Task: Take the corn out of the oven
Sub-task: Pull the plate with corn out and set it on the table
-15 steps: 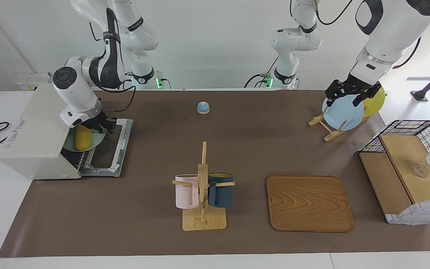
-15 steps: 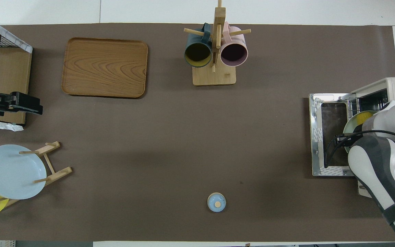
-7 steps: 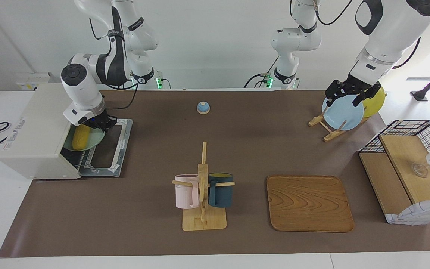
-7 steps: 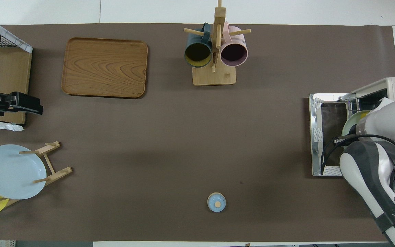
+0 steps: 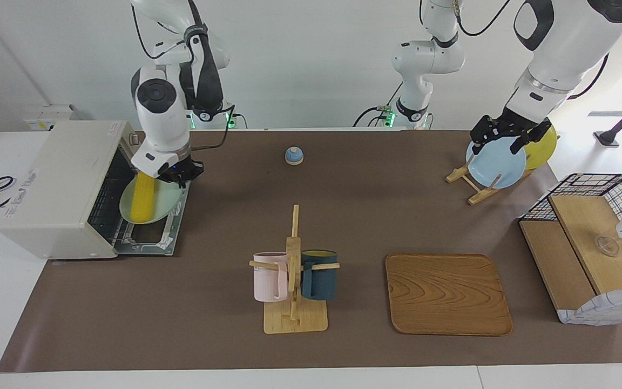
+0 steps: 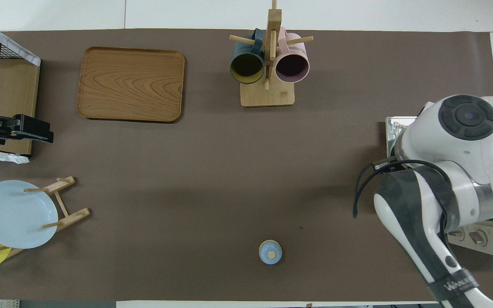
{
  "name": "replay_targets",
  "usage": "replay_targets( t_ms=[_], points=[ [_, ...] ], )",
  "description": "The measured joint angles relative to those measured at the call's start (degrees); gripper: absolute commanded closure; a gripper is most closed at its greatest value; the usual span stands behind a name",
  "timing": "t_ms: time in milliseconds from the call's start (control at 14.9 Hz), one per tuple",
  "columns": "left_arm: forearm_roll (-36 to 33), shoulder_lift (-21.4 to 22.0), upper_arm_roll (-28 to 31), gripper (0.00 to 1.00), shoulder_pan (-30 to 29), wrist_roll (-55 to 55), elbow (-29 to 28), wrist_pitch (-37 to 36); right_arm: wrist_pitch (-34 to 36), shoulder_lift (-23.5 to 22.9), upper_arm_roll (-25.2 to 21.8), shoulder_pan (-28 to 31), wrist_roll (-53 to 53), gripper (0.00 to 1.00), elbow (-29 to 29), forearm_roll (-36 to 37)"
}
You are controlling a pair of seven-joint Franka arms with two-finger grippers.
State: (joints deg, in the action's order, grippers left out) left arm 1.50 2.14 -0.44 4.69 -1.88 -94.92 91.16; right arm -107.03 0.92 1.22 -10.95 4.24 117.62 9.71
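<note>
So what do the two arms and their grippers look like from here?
Both arms are glossy white with rounded joint housings and dark grey or black sections. The right arm carries loose black cables and grey lettering on its dark forearm band. Right gripper and left gripper are black, two-fingered, with linkage bars. Green lights glow at both bases.

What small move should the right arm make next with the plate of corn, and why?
Probably keep drawing the pale green plate outward and lift slightly. The right gripper is shut on its rim, the corn lies on it, and it hangs over the oven door, not yet clear.
</note>
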Motion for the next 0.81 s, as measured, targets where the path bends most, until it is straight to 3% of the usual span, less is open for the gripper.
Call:
replay_targets(
  t_ms=[268,604,805],
  points=[
    [0.00,0.00,0.00,0.00,0.00,0.00,0.00,0.16,4.96,-7.77,0.33,-12.51,15.75,1.00,-11.70,0.06],
    [0.00,0.00,0.04,0.00,-0.15,0.01,-0.01,0.30,6.68,-22.96,0.90,-23.14,32.25,1.00,-27.29,-0.29],
    [0.00,0.00,0.04,0.00,-0.42,0.02,-0.16,0.69,3.67,-30.47,2.65,-25.94,38.32,1.00,-33.67,-0.52]
  ],
)
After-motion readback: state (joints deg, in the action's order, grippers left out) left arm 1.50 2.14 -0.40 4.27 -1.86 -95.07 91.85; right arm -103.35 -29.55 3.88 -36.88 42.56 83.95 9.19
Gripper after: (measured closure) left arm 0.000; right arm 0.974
